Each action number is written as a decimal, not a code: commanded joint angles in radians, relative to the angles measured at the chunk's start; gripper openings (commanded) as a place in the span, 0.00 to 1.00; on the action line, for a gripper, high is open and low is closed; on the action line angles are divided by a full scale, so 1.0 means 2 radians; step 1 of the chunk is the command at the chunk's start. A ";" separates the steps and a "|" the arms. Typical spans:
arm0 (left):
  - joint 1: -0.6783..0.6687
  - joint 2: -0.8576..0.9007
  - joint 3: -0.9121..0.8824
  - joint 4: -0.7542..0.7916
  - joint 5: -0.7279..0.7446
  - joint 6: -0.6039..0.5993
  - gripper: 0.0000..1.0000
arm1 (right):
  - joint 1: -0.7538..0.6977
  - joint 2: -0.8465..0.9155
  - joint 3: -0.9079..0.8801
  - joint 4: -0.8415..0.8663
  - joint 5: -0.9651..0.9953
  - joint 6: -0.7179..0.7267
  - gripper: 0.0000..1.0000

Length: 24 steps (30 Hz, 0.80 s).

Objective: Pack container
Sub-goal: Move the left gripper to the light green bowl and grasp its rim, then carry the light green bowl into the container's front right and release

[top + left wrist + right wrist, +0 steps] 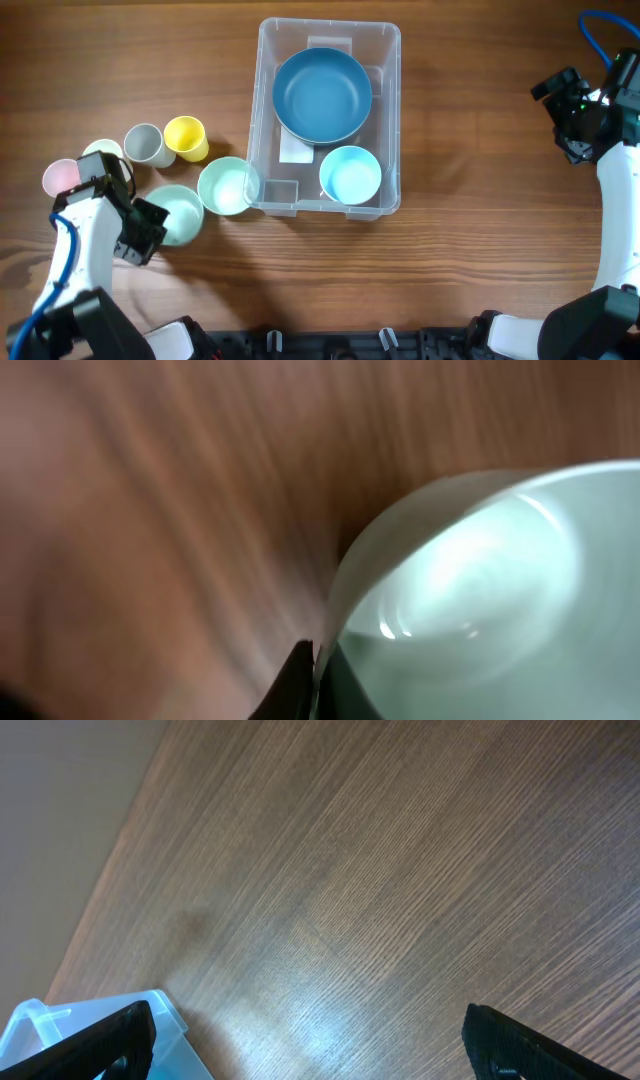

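Now left gripper (148, 222) at rim of pale mint round plastic bowl (178, 210), front-left of counter (480, 250); jaws shut, view blurred. Right gripper (310, 1045) spread wide, empty. Large clear rectangular plastic container (390, 120) mid-counter. Advice: pinch rim firmly, lift level over container wall.

Clear container (262, 120), dark blue bowl (322, 95), pale blue bowl (350, 175), yellow cup (185, 138), wood-grain brown table (470, 250)

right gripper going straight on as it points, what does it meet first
Likely the bare wooden table; the right gripper frames only wood, with the container corner off-line.
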 commanded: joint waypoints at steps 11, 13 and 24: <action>-0.064 -0.216 0.170 -0.078 0.102 0.071 0.04 | 0.001 0.003 0.003 0.000 -0.004 0.005 1.00; -0.111 -0.209 0.175 -0.030 0.140 0.082 0.04 | 0.001 0.003 0.003 0.000 -0.004 0.005 1.00; -0.408 0.034 0.175 0.154 0.144 0.097 0.04 | 0.001 0.003 0.003 0.000 -0.004 0.005 0.99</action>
